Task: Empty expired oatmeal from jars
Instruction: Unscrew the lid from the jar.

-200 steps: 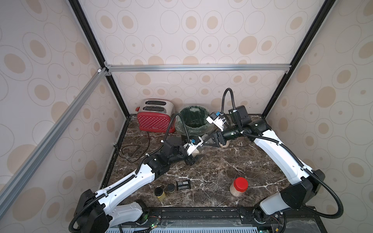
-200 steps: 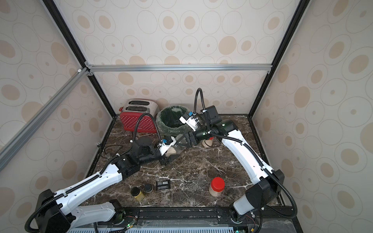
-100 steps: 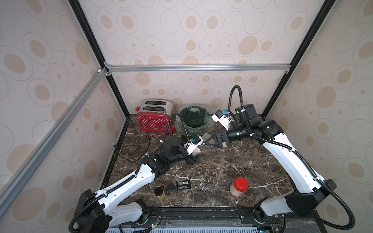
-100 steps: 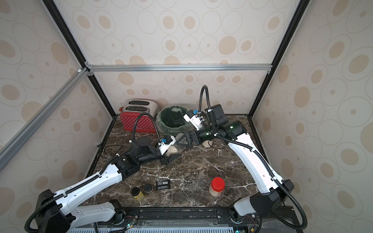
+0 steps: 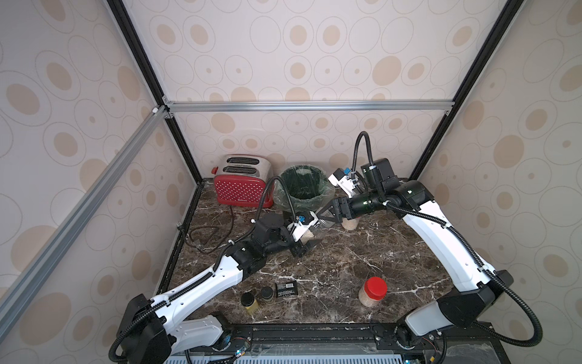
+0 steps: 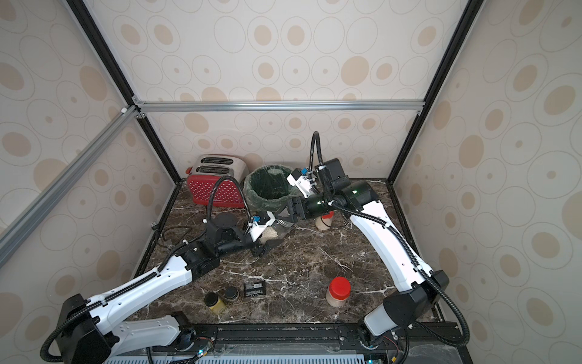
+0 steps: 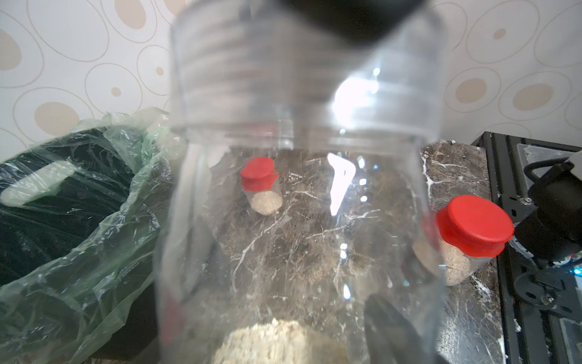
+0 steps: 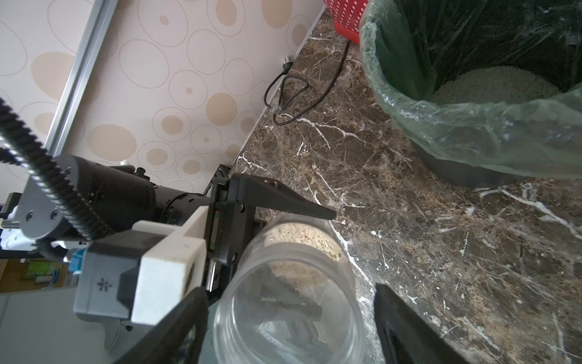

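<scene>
Both top views: three large jars. One open jar [image 5: 315, 230], tilted, is clamped in the left gripper [image 5: 307, 241] at frame centre, before one bin [image 5: 327, 192]. Two red-lidded jars [image 5: 372, 291] [image 5: 350, 223] stand on the counter [image 5: 346, 268].
Left wrist: oatmeal [image 7: 277, 343] sits at the open jar's closed end.
Right wrist: right gripper [image 8: 289, 293] jaws apart, flanking the jar's mouth.

**Fig.** Over the last second we find change only in the right arm [image 5: 434, 233]. Its elbow swung outward, away from the open oatmeal jar [image 8: 293, 258], then came back almost to its starting pose. Whether the right gripper [image 8: 291, 290] has widened about the jar's mouth, the earlier views are too small to tell.
</scene>
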You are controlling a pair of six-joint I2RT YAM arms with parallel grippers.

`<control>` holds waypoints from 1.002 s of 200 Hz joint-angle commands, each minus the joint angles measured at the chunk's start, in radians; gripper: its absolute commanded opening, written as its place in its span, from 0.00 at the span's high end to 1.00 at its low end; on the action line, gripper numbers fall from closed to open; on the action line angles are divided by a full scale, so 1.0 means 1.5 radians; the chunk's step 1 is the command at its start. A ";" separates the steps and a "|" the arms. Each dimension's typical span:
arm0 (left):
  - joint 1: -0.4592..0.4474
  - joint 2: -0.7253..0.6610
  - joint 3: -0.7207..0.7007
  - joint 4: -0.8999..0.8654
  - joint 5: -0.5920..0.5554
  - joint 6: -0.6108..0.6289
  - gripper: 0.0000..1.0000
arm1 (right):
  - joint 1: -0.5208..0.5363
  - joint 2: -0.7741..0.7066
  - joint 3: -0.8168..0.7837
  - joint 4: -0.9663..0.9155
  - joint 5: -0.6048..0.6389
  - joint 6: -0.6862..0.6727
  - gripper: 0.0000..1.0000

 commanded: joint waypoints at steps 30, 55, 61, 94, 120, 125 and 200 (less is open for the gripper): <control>-0.004 -0.013 0.013 0.021 0.002 0.012 0.36 | 0.002 0.022 0.026 -0.021 -0.009 -0.013 0.31; -0.004 -0.017 0.014 0.018 0.000 0.013 0.36 | 0.002 0.024 0.027 -0.012 -0.020 -0.022 0.45; -0.003 -0.018 0.014 0.017 0.000 0.013 0.36 | 0.003 0.027 0.027 -0.011 -0.024 -0.029 0.48; -0.004 -0.020 0.016 0.011 0.001 0.017 0.36 | 0.002 0.053 0.061 -0.044 -0.046 -0.110 0.56; -0.004 -0.022 0.016 0.009 0.006 0.018 0.36 | 0.002 0.057 0.068 -0.052 -0.110 -0.233 0.53; -0.003 -0.022 0.015 0.010 0.008 0.018 0.36 | 0.003 0.058 0.068 -0.055 -0.118 -0.254 0.52; -0.003 -0.038 0.015 0.007 -0.015 0.020 0.36 | -0.027 0.047 0.116 -0.092 -0.076 -0.225 0.12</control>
